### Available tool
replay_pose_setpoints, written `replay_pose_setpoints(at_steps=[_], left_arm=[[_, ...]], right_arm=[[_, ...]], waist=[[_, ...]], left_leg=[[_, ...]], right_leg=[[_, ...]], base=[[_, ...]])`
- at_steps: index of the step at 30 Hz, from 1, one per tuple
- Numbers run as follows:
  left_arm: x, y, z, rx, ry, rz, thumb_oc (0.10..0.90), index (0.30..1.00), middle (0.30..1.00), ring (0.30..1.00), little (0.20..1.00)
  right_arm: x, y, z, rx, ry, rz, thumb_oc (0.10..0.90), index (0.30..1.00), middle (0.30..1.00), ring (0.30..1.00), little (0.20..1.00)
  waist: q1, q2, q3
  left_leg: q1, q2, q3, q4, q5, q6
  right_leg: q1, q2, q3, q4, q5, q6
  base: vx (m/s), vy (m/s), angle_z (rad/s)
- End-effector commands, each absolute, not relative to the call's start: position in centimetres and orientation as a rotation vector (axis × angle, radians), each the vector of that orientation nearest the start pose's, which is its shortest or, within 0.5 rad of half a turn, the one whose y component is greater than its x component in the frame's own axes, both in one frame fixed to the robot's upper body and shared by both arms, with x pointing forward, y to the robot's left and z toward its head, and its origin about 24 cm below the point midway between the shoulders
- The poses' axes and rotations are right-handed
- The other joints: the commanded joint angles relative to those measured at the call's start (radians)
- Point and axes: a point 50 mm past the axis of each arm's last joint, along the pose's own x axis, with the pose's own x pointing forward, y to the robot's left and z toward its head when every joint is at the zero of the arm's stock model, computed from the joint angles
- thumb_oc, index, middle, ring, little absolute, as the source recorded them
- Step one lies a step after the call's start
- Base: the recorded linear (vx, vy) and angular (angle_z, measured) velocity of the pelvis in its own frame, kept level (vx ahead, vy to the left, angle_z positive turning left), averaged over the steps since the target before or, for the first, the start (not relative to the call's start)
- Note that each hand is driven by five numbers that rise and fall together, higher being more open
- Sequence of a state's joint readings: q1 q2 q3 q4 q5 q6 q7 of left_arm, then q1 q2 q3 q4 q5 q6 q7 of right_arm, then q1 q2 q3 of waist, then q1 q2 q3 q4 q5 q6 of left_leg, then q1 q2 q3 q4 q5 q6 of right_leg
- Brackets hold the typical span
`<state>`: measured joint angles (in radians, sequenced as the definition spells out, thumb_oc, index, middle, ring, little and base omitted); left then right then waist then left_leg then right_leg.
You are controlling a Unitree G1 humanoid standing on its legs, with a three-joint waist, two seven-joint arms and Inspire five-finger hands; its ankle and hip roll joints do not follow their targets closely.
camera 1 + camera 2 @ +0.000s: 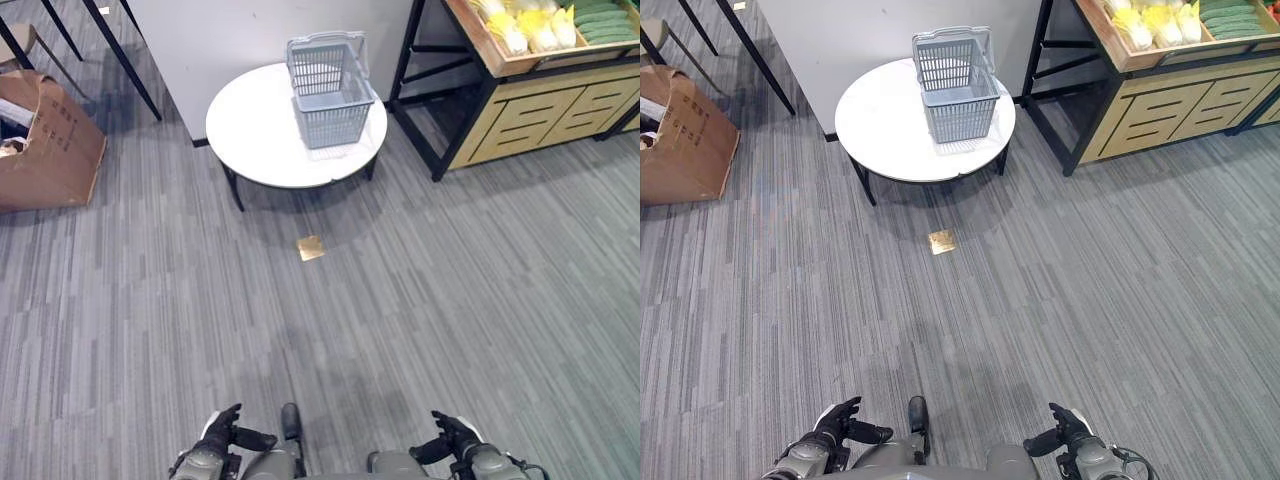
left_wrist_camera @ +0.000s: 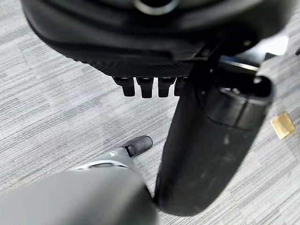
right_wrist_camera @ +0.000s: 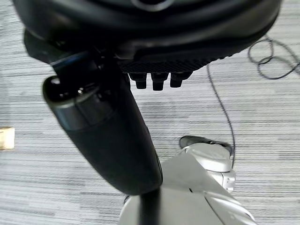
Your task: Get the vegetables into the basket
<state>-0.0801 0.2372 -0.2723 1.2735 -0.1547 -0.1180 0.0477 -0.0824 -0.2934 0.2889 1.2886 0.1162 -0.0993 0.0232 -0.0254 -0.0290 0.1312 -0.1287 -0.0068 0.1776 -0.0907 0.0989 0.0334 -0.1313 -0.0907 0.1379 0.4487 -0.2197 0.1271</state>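
We see basket (image 1: pixel 331 92) upright on round table (image 1: pixel 262 130); veg (image 1: pixel 556 25) on shelf right of it. Left robot hand (image 1: pixel 222 433) & right robot hand (image 1: pixel 452 437) low, both relaxed, holding nothing.

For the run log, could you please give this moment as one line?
stage: start | basket: empty, on round table | vegetables: on shelf | left hand, right hand: low, empty

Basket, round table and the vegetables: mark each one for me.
basket (image 1: pixel 332 112): left eye view, on its near slatted wall.
table (image 1: pixel 252 130): left eye view, on the bare white top left of the basket.
vegetables (image 1: pixel 600 22): left eye view, on the green ones in the wooden stand's tray.
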Motion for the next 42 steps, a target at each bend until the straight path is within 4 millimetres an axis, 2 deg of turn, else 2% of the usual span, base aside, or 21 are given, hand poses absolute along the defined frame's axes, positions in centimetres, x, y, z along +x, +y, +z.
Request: replay_pose_setpoints(at_steps=[1, 3, 4, 5, 6, 7, 12, 17, 20, 21, 22, 24, 25, 28, 31, 32, 34, 36, 37, 39, 42], left_arm=[[11.8, 24.2, -15.1, 0.336, 1.095, 0.067, 0.900, 1.000, 1.000, 1.000, 1.000], [11.9, 24.4, -15.1, 0.345, 1.095, 0.063, 0.900, 1.000, 1.000, 1.000, 1.000], [11.9, 24.5, -15.1, 0.380, 1.103, 0.041, 0.900, 1.000, 1.000, 1.000, 1.000], [11.9, 24.5, -15.1, 0.380, 1.103, 0.041, 0.900, 1.000, 1.000, 1.000, 1.000], [12.4, 24.5, -15.0, 0.426, 1.100, 0.010, 0.900, 1.000, 1.000, 1.000, 1.000], [12.4, 24.5, -15.0, 0.426, 1.100, 0.010, 0.900, 1.000, 1.000, 1.000, 1.000], [12.2, 24.4, -15.1, 0.445, 1.111, -0.009, 0.900, 1.000, 1.000, 1.000, 1.000], [11.5, 24.1, -15.4, 0.463, 1.136, -0.034, 0.900, 1.000, 1.000, 1.000, 1.000], [11.0, 24.0, -15.6, 0.479, 1.160, -0.049, 0.900, 1.000, 1.000, 1.000, 1.000], [10.2, 23.8, -15.9, 0.511, 1.193, -0.088, 0.900, 1.000, 1.000, 1.000, 1.000], [10.2, 23.8, -15.9, 0.511, 1.193, -0.089, 0.900, 1.000, 1.000, 1.000, 1.000], [10.1, 23.8, -15.9, 0.551, 1.197, -0.125, 0.900, 1.000, 1.000, 1.000, 1.000], [10.3, 23.8, -15.8, 0.564, 1.187, -0.135, 0.900, 1.000, 1.000, 1.000, 1.000], [11.0, 23.6, -15.7, 0.561, 1.164, -0.130, 0.900, 1.000, 1.000, 1.000, 1.000], [11.2, 23.3, -15.7, 0.537, 1.154, -0.115, 0.900, 1.000, 1.000, 1.000, 1.000], [11.1, 23.3, -15.7, 0.537, 1.154, -0.115, 0.900, 1.000, 1.000, 1.000, 1.000], [10.7, 23.2, -15.9, 0.540, 1.162, -0.108, 0.900, 1.000, 1.000, 1.000, 1.000], [10.5, 23.1, -15.9, 0.537, 1.165, -0.107, 0.900, 1.000, 1.000, 1.000, 1.000], [10.3, 23.3, -15.9, 0.531, 1.170, -0.095, 0.900, 1.000, 1.000, 1.000, 1.000], [10.4, 23.7, -15.8, 0.535, 1.170, -0.085, 0.900, 1.000, 1.000, 1.000, 1.000], [10.2, 24.0, -15.8, 0.552, 1.179, -0.083, 0.900, 1.000, 1.000, 1.000, 1.000]], right_arm=[[12.3, -23.8, -15.0, -0.359, 1.094, 0.065, 0.900, 1.000, 1.000, 1.000, 1.000], [12.5, -23.8, -14.9, -0.368, 1.089, 0.073, 0.900, 1.000, 1.000, 1.000, 1.000], [12.8, -23.9, -14.8, -0.388, 1.082, 0.087, 0.900, 1.000, 1.000, 1.000, 1.000], [12.8, -23.9, -14.8, -0.388, 1.082, 0.087, 0.900, 1.000, 1.000, 1.000, 1.000], [13.4, -23.9, -14.6, -0.406, 1.066, 0.096, 0.900, 1.000, 1.000, 1.000, 1.000], [13.4, -23.9, -14.6, -0.406, 1.066, 0.095, 0.900, 1.000, 1.000, 1.000, 1.000], [13.6, -24.1, -14.5, -0.416, 1.060, 0.103, 0.900, 1.000, 1.000, 1.000, 1.000], [13.4, -24.7, -14.3, -0.423, 1.062, 0.098, 0.900, 1.000, 1.000, 1.000, 1.000], [13.6, -25.2, -14.1, -0.439, 1.061, 0.097, 0.900, 1.000, 1.000, 1.000, 1.000], [13.8, -25.8, -13.9, -0.455, 1.055, 0.094, 0.900, 1.000, 1.000, 1.000, 1.000], [13.8, -25.8, -13.9, -0.455, 1.055, 0.093, 0.900, 1.000, 1.000, 1.000, 1.000], [14.1, -26.7, -13.5, -0.474, 1.045, 0.084, 0.900, 1.000, 1.000, 1.000, 1.000], [14.0, -27.4, -13.3, -0.479, 1.048, 0.061, 0.900, 1.000, 1.000, 1.000, 1.000], [13.2, -28.3, -13.3, -0.479, 1.074, 0.023, 0.900, 1.000, 1.000, 1.000, 1.000], [12.2, -28.8, -13.5, -0.474, 1.109, -0.002, 0.900, 1.000, 1.000, 1.000, 1.000], [12.1, -28.8, -13.5, -0.474, 1.110, -0.003, 0.900, 1.000, 1.000, 1.000, 1.000], [11.9, -28.9, -13.5, -0.482, 1.117, -0.009, 0.900, 1.000, 1.000, 1.000, 1.000], [11.9, -29.0, -13.5, -0.488, 1.116, -0.011, 0.900, 1.000, 1.000, 1.000, 1.000], [11.9, -28.9, -13.5, -0.494, 1.112, -0.005, 0.900, 1.000, 1.000, 1.000, 1.000], [12.1, -28.6, -13.6, -0.493, 1.105, 0.010, 0.900, 1.000, 1.000, 1.000, 1.000], [11.7, -27.7, -14.0, -0.475, 1.120, 0.027, 0.900, 1.000, 1.000, 1.000, 1.000]], waist=[[-0.003, -0.018, 0.053], [-0.006, -0.016, 0.059], [-0.016, -0.008, 0.072], [-0.016, -0.008, 0.072], [-0.038, -0.001, 0.100], [-0.042, 0.001, 0.105], [-0.080, 0.004, 0.113], [-0.093, 0.019, 0.088], [-0.097, 0.046, 0.069], [-0.101, 0.065, 0.063], [-0.102, 0.066, 0.063], [-0.107, 0.084, 0.063], [-0.108, 0.089, 0.074], [-0.104, 0.081, 0.087], [-0.087, 0.065, 0.095], [-0.085, 0.066, 0.096], [-0.065, 0.058, 0.100], [-0.058, 0.060, 0.104], [-0.044, 0.069, 0.103], [-0.037, 0.068, 0.105], [-0.035, 0.049, 0.087]], left_leg=[[0.037, 0.026, 0.013, 0.025, -0.041, -0.038], [0.051, 0.024, 0.010, 0.021, -0.046, -0.036], [0.077, 0.023, 0.007, 0.016, -0.059, -0.036], [0.077, 0.023, 0.007, 0.016, -0.059, -0.036], [0.130, 0.013, -0.016, 0.015, -0.095, -0.038], [0.135, 0.014, -0.020, 0.015, -0.097, -0.038], [0.235, -0.005, -0.083, 0.020, -0.160, -0.049], [0.286, 0.007, -0.128, 0.048, -0.195, -0.064], [0.286, 0.050, -0.136, 0.083, -0.163, -0.094], [0.275, 0.074, -0.148, 0.121, -0.117, -0.120], [0.275, 0.074, -0.149, 0.121, -0.117, -0.121], [0.254, 0.087, -0.159, 0.194, -0.060, -0.149], [0.218, 0.091, -0.157, 0.276, -0.001, -0.171], [0.155, 0.092, -0.151, 0.376, 0.050, -0.177], [0.038, 0.072, -0.123, 0.330, 0.009, -0.146], [0.038, 0.073, -0.122, 0.337, 0.001, -0.145], [-0.040, 0.101, -0.096, 0.232, -0.021, -0.132], [-0.050, 0.108, -0.099, 0.213, -0.014, -0.134], [-0.082, 0.118, -0.119, 0.174, 0.028, -0.142], [-0.074, 0.122, -0.117, 0.171, 0.040, -0.143], [-0.042, 0.098, -0.070, 0.161, -0.003, -0.120]], right_leg=[[0.049, -0.100, -0.021, -0.203, 0.465, 0.047], [0.029, -0.092, -0.029, -0.197, 0.465, 0.043], [-0.022, -0.064, -0.038, -0.212, 0.429, 0.034], [-0.021, -0.064, -0.038, -0.212, 0.429, 0.034], [-0.111, -0.027, -0.067, -0.306, 0.378, 0.030], [-0.103, -0.027, -0.072, -0.307, 0.376, 0.030], [-0.170, -0.025, -0.106, -0.428, 0.443, 0.050], [-0.152, -0.015, -0.113, -0.402, 0.434, 0.034], [-0.138, 0.011, -0.143, -0.377, 0.396, 0.003], [-0.132, 0.028, -0.157, -0.356, 0.364, -0.017], [-0.132, 0.029, -0.158, -0.355, 0.364, -0.017], [-0.117, 0.050, -0.164, -0.338, 0.326, -0.042], [-0.098, 0.057, -0.166, -0.328, 0.305, -0.061], [-0.055, 0.050, -0.173, -0.329, 0.279, -0.081], [-0.004, 0.026, -0.165, -0.347, 0.261, -0.078], [-0.002, 0.027, -0.164, -0.345, 0.257, -0.077], [0.036, 0.010, -0.142, -0.356, 0.228, -0.066], [0.045, 0.009, -0.136, -0.354, 0.219, -0.065], [0.066, 0.018, -0.115, -0.346, 0.199, -0.063], [0.087, 0.021, -0.088, -0.332, 0.184, -0.061], [0.111, -0.002, -0.052, -0.343, 0.193, -0.037]], base=[[0.10, 0.153, -0.14], [0.09, 0.086, -0.03], [0.09, 0.066, -0.07], [0.32, 0.103, -0.05], [0.24, 0.038, -0.05], [0.37, 0.003, 0.08], [0.25, -0.067, 0.31], [0.25, -0.136, 0.55], [0.24, -0.232, 0.30], [0.19, -0.211, 0.25], [0.26, -0.273, 0.24], [0.22, -0.241, 0.22], [0.20, -0.233, 0.12], [0.20, -0.170, 0.07], [0.18, -0.071, 0.00], [0.27, -0.016, 0.04], [0.25, 0.066, 0.08], [0.19, 0.081, -0.13], [0.30, 0.135, -0.39], [0.32, 0.162, -0.39], [0.27, 0.213, -0.95]])
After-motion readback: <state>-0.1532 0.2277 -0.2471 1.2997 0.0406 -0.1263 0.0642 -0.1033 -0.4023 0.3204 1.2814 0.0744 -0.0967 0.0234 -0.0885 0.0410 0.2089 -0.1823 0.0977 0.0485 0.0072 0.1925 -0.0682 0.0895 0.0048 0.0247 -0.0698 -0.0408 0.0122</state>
